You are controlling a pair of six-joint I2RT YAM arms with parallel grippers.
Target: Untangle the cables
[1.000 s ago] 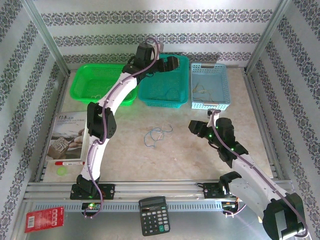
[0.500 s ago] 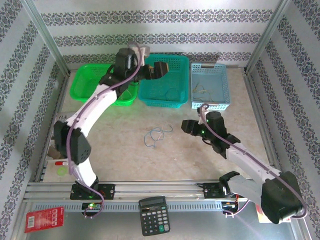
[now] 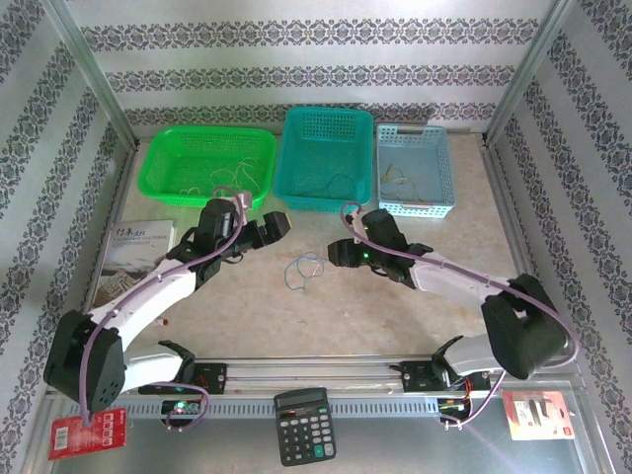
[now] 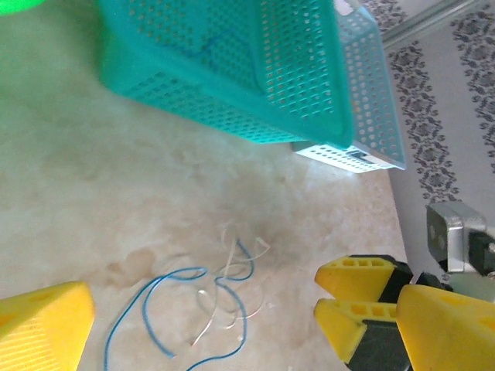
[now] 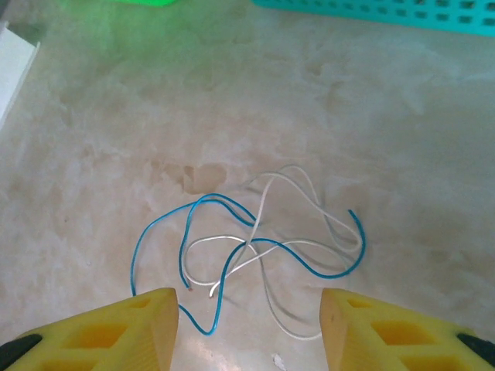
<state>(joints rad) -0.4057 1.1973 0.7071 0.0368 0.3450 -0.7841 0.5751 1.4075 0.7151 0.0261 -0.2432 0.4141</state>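
Note:
The cables [image 3: 304, 269] are a small loose tangle of thin blue and whitish wires lying on the beige table [image 3: 326, 316]. My left gripper [image 3: 280, 225] hovers just up and left of them, open wide; in the left wrist view its yellow fingers [image 4: 42, 328] frame the cables [image 4: 213, 290] with nothing held. From the right, my right gripper [image 3: 336, 254] points at the tangle. In the right wrist view it [image 5: 247, 305] stands open, the cables [image 5: 255, 247] lying just ahead between its fingertips [image 5: 143, 325], untouched. The left wrist view also catches the right gripper [image 4: 319, 292].
Three baskets line the back: green [image 3: 163, 188], teal [image 3: 296, 193] and light blue [image 3: 446, 188], each with a few wires inside. A booklet [image 3: 133, 252] lies at the left. A calculator [image 3: 303, 427] and a red card [image 3: 87, 432] sit on the near rail.
My left arm has swung down from over the teal basket to hover well above the table, up and left of the cables. The right arm has reached left towards them. The cables have not moved.

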